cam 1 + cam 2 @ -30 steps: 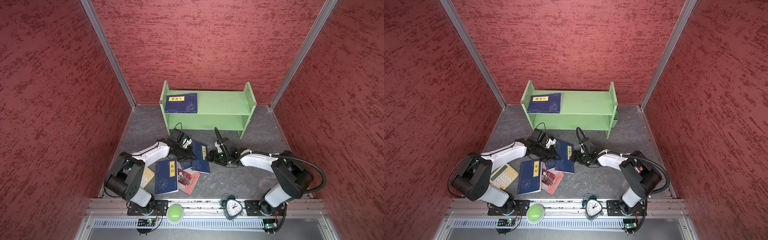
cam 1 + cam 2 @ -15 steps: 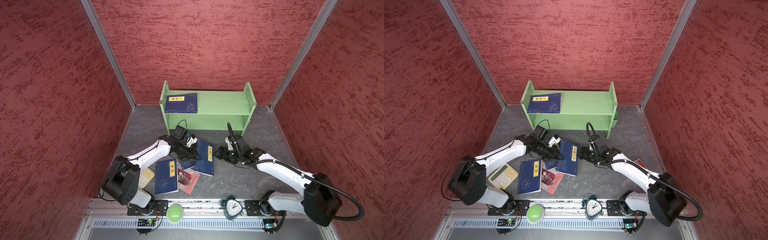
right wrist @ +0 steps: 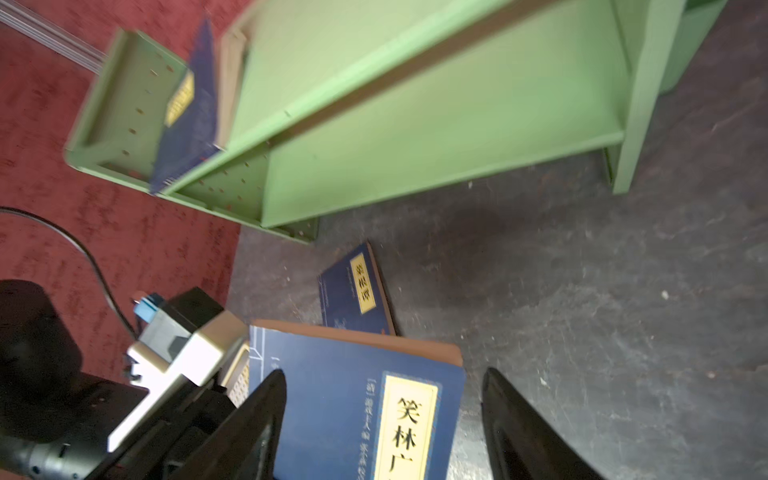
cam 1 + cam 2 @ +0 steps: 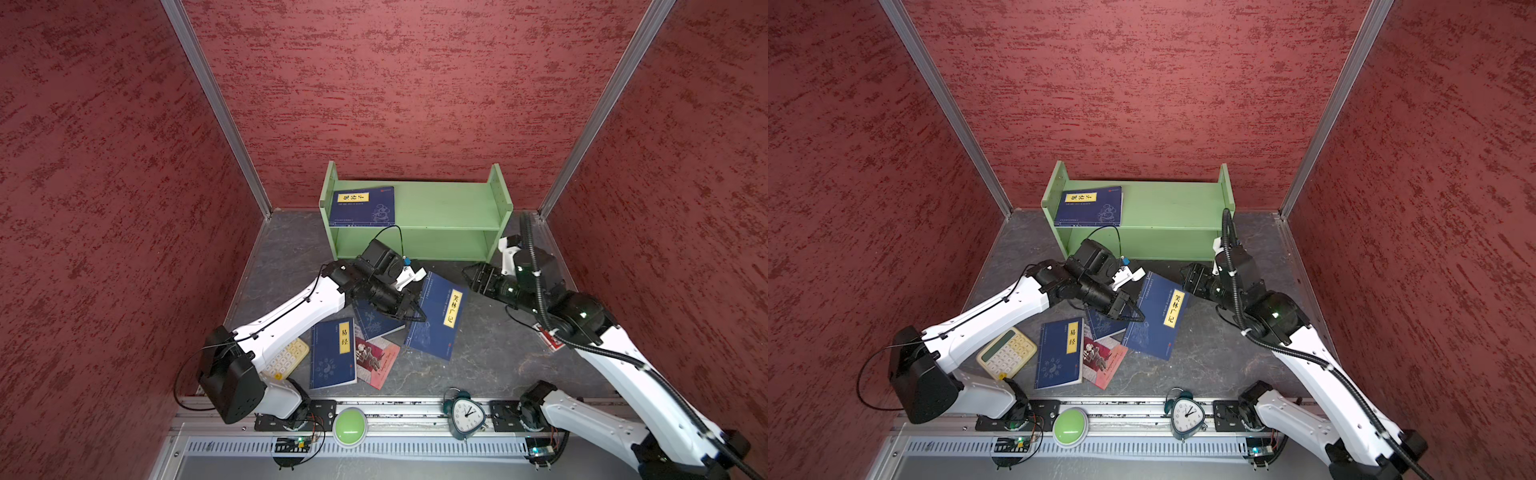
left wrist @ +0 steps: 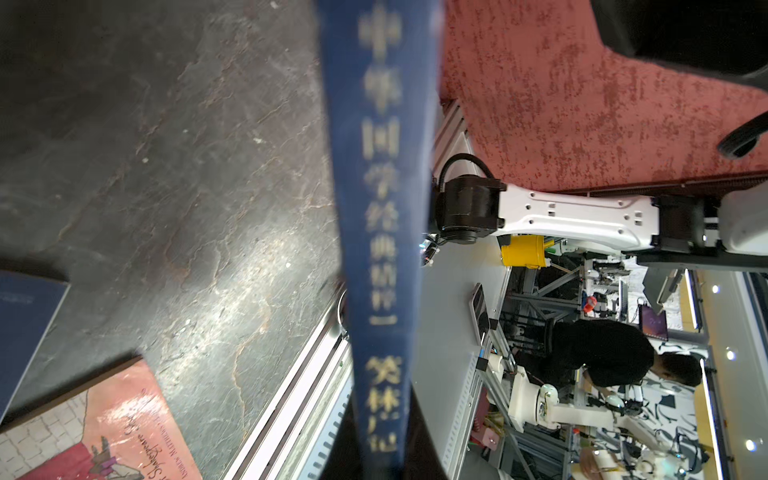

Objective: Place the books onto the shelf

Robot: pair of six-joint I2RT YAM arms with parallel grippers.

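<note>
A light green two-tier shelf stands against the back wall. A shelved navy book lies flat at the left end of its upper tier, and the rest of that tier and the lower tier show bare green board. In front of the shelf, the left gripper is clamped on the spine edge of the held navy book, tilting it above the grey floor. Whether its low corner touches down is unclear. Before the shelf's right end, the right gripper has its fingers spread wide around nothing, just beside that book's upper corner. Farther from the shelf lie a flat navy book, a red-pink illustrated book tucked against it, and a half-hidden navy book under the left arm. A cream calculator, partly covered by that arm, sits nearby. An alarm clock and a green button sit farthest out. A red scrap under the right arm is too hidden to name.
</note>
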